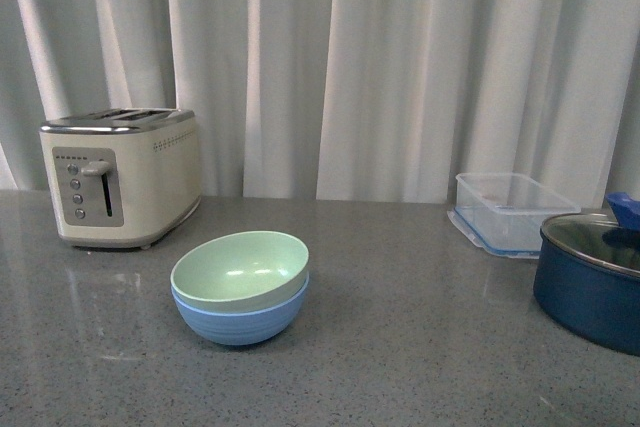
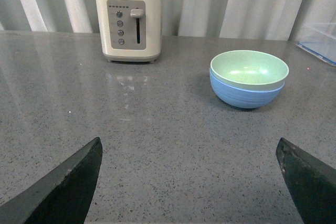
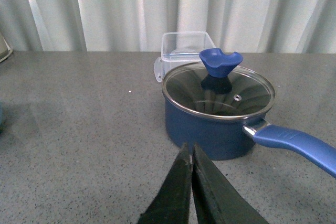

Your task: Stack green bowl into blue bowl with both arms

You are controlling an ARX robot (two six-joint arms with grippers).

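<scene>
In the front view neither arm is visible, and the dark navy pot with a glass lid [image 1: 592, 285] is cut off by the picture edge, so only a part of its body, lid and blue knob shows. The pale mint-green round bowl [image 1: 240, 269] sits nested inside the light sky-blue round bowl [image 1: 240, 319], so of the blue one only the outer wall below the green rim can be seen. This stacked pair stands on the grey speckled countertop [image 1: 400, 347], in front of the cream toaster with a metal top [image 1: 120, 182] and a little to its right side. The clear plastic container [image 1: 510, 209] stands far to the right of the toaster, just behind the pot. In the left wrist view the left gripper [image 2: 191, 182] has its two black fingers spread wide apart with nothing between them, above bare countertop, well apart from the bowls. In the right wrist view the right gripper [image 3: 191, 182] has its fingers pressed together with nothing between them, near the pot and pointing toward it.
</scene>
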